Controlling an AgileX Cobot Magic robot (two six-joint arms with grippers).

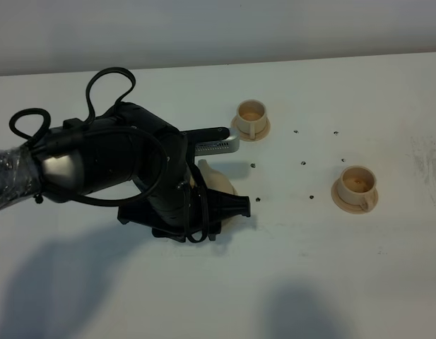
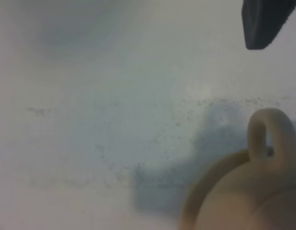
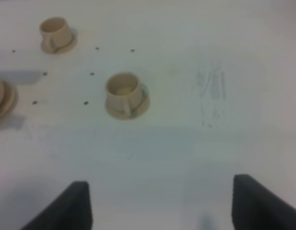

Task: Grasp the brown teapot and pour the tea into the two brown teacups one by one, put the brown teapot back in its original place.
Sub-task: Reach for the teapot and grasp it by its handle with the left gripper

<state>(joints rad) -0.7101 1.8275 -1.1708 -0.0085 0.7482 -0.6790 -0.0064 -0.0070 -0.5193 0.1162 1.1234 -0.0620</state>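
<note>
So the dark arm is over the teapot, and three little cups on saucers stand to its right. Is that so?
Not quite: there are two cups, not three: the far cup and the near cup. The exterior high view shows it. The arm is indeed over the teapot.

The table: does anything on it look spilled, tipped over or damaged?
No spill. Both cups stand upright on their saucers. Only grey scuff marks on the table, right of the nearer cup, look odd. The left arm hides most of the teapot.
</note>
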